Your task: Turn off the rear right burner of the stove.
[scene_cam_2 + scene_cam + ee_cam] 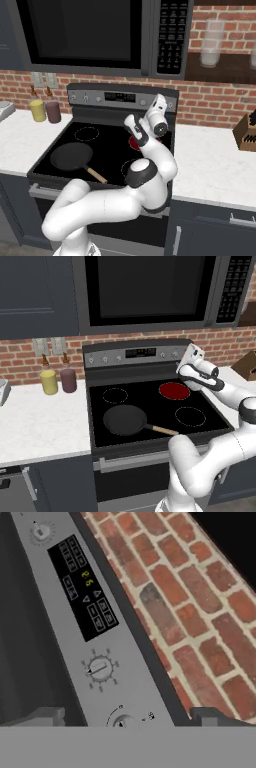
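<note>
The stove [150, 428] is a black glass-top range with a steel knob panel [135, 354] at its back. Its rear right burner [174, 390] glows as a solid red disc; in the right base view the arm hides most of the burner [133, 144]. My gripper [191, 354] is raised against the right end of the panel, above and behind that burner. In the hand view its fingertips [47, 716] stand wide apart and open, with a small round knob [122, 722] low between them. Further along the panel sit another knob [100, 668] and the digital display [82, 587].
A black frying pan [125, 419] with a wooden handle rests on the front left burner. Two bottles [49, 381] stand on the white counter [35, 426] left of the stove. A black microwave [150, 288] hangs above. A knife block [246, 132] is on the right counter.
</note>
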Tool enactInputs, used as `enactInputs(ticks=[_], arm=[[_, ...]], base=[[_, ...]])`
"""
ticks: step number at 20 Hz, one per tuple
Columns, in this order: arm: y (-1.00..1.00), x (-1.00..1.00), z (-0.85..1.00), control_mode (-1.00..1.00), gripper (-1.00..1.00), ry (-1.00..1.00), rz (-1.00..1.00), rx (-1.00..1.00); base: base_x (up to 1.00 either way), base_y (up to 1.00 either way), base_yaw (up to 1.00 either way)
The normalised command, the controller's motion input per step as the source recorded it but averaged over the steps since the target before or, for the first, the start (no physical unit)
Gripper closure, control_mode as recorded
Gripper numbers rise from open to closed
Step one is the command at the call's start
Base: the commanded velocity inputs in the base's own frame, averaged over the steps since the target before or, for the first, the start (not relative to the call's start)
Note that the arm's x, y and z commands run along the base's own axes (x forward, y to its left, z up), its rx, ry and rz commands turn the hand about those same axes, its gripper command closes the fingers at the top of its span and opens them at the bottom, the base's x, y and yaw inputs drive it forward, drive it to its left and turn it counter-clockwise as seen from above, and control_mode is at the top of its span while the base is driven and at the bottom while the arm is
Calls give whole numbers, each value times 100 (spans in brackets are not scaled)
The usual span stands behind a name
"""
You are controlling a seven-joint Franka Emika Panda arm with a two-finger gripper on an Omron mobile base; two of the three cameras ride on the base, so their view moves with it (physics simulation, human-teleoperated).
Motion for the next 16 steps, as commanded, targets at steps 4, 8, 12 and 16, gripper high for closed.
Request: enactInputs(ticks=[4,8,12,16], arm=[[0,34,-6,-100,-100,-2,0,-1],[-3,39,-7,-100,-100,0,0,0],[-21,36,-6,-100,-100,0,0,0],[-14,29,-4,-100,-100,0,0,0]], base=[[0,0,0],[0,0,0],[0,0,0],[0,0,0]])
